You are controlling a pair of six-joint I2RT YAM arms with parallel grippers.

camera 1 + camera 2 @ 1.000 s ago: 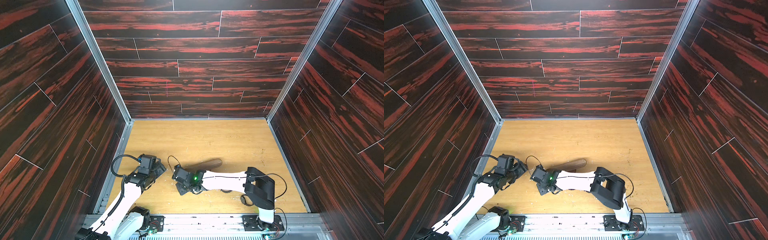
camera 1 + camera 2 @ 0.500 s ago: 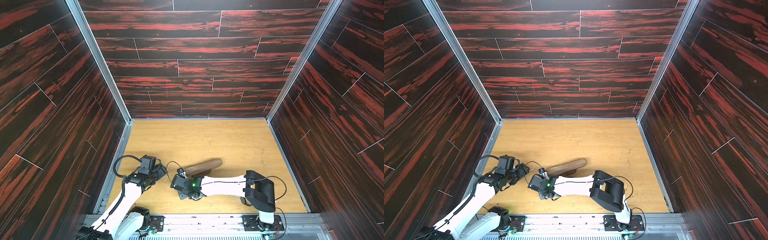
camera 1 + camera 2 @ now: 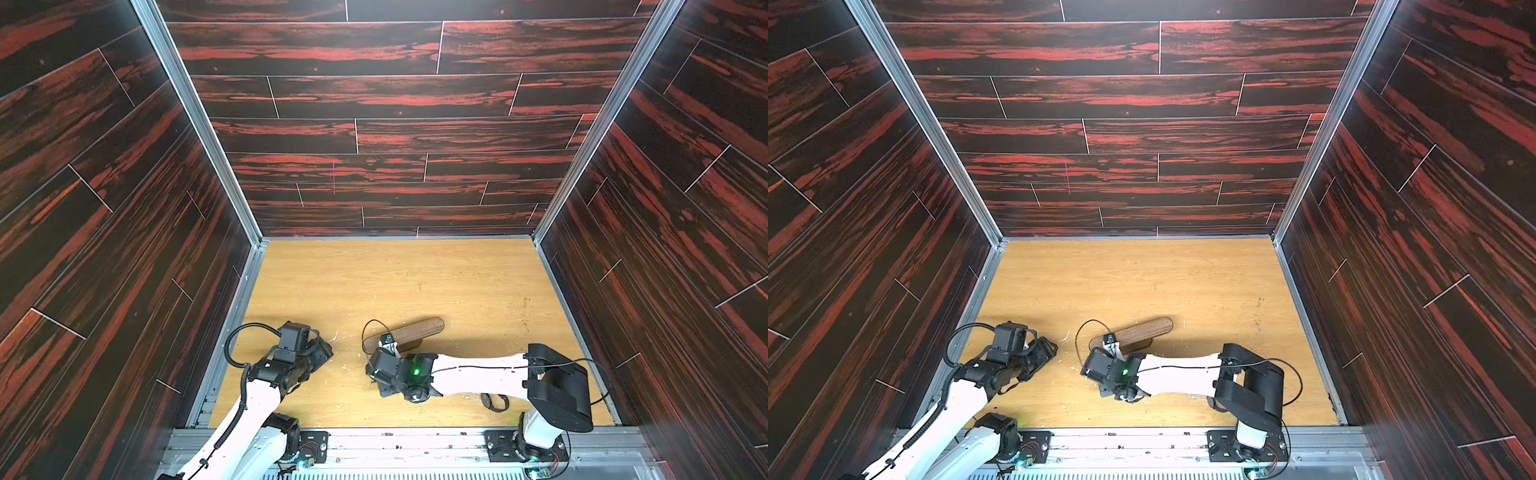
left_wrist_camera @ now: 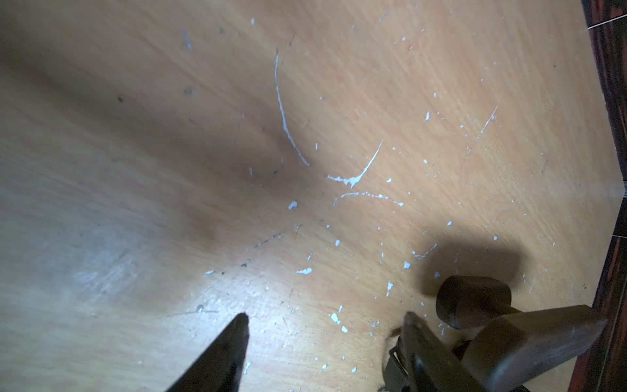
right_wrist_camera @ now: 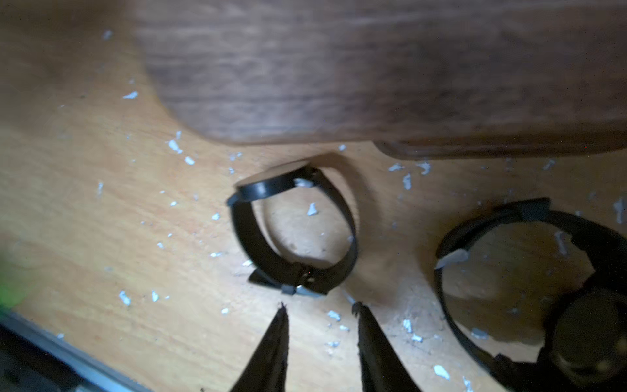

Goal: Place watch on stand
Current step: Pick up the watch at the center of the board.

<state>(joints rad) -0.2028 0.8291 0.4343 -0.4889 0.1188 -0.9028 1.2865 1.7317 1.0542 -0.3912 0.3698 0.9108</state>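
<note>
The stand (image 3: 405, 332) (image 3: 1133, 331), a dark-brown wooden bar on an oval base, lies near the table's front middle. It fills the far part of the right wrist view (image 5: 373, 74). A black watch (image 5: 295, 234) stands on its strap on the table beside the stand. My right gripper (image 5: 319, 309) is open by a narrow gap, its tips just short of the watch's buckle and holding nothing. In both top views the right wrist (image 3: 401, 372) (image 3: 1113, 370) hides this watch. My left gripper (image 4: 324, 322) (image 3: 326, 353) is open over bare table left of the stand.
A second black watch (image 5: 543, 295) lies close to the first. A black watch (image 3: 494, 402) shows under the right forearm. A dark bar on a rounded foot (image 4: 475, 302) sits beside one left finger. Dark walls enclose the table (image 3: 415, 282), and a metal rail (image 3: 395, 440) runs along its front.
The right wrist has shifted right along the stand. The left gripper has moved slightly down and toward the front edge, its jaws narrowing slightly.
</note>
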